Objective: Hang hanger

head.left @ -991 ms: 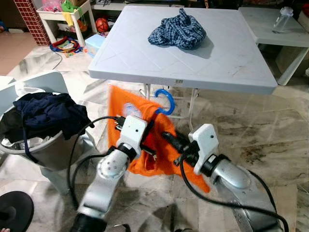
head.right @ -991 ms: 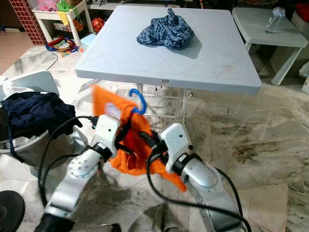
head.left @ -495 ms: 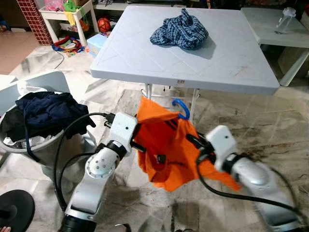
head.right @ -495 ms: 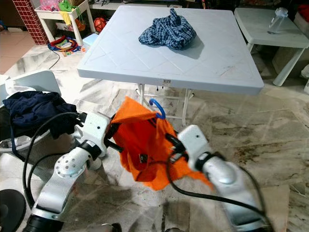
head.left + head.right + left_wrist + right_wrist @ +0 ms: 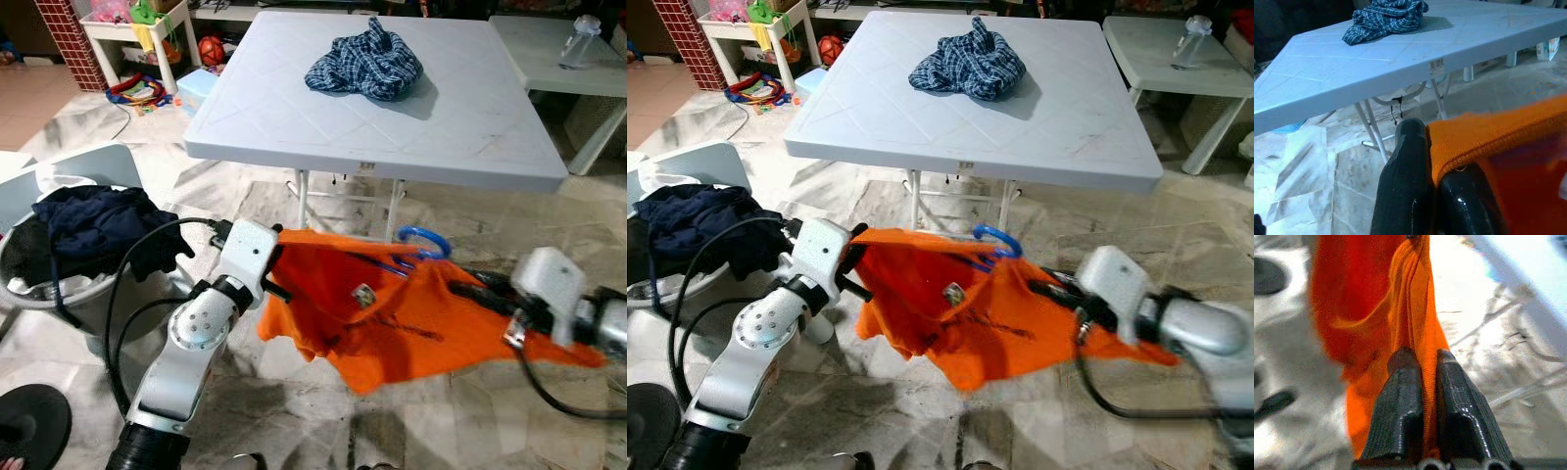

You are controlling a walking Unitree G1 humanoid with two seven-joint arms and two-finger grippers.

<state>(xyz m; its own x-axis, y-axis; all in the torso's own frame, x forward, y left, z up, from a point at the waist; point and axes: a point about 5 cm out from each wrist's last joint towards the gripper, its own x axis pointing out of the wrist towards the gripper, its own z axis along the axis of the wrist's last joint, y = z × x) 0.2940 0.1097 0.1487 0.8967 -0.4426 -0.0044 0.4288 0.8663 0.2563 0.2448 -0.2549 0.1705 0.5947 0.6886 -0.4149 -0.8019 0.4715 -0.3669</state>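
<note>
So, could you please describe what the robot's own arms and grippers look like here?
Both arms are silver metal with round joints, white housings at the wrists and looping black cables. The left gripper and right gripper each have two long, glossy black fingers with finely textured surfaces.

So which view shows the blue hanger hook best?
The left eye view: the blue hanger hook stands clear above the orange shirt. The right eye view shows it too; the wrist views show the shirt pinched in each hand.
</note>
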